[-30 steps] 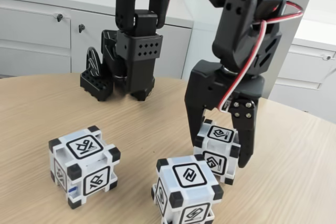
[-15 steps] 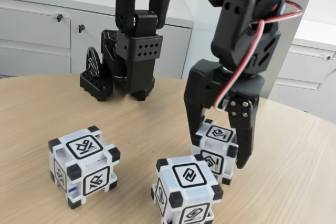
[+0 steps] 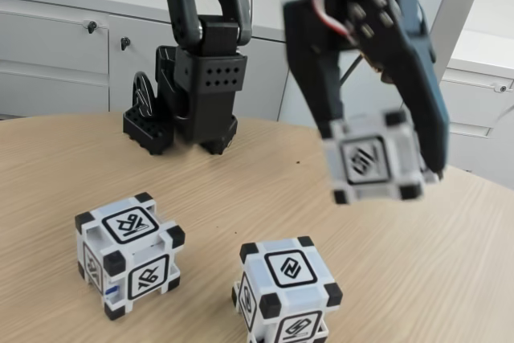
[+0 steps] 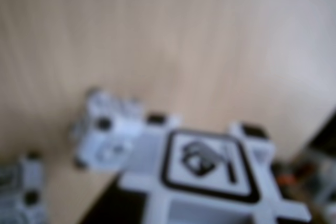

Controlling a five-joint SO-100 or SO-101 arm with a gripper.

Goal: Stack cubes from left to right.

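Fixed view shows my gripper [image 3: 377, 168] pinching a raised cube [image 3: 374, 160]; I should carry it level and centre it squarely above the next cube [image 3: 285, 289].

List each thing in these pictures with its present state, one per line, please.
Pincer: shut on the right cube, raised above the table.
Right cube: held in the air, slightly tilted.
Middle cube: resting on the table, untouched.
Left cube: resting on the table, untouched.
Table: bears the two free cubes.
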